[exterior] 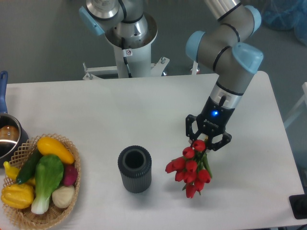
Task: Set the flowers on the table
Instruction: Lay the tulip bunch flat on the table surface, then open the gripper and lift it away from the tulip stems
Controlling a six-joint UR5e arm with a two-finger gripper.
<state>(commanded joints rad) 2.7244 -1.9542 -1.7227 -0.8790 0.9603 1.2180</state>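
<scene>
The flowers (pixel 189 171) are a bunch of red tulips with green stems, seen at the right of the white table (pixel 120 110). My gripper (pixel 205 143) is right over the upper end of the bunch and is shut on it. The tulip heads hang down and to the left below the fingers. I cannot tell whether the bunch touches the tabletop. The stems are mostly hidden behind the gripper and the heads.
A dark grey ribbed vase (pixel 135 168) stands upright left of the flowers. A wicker basket (pixel 72 201) of vegetables sits at the front left corner. A metal pot (pixel 7 136) is at the left edge. The table's right edge is close by.
</scene>
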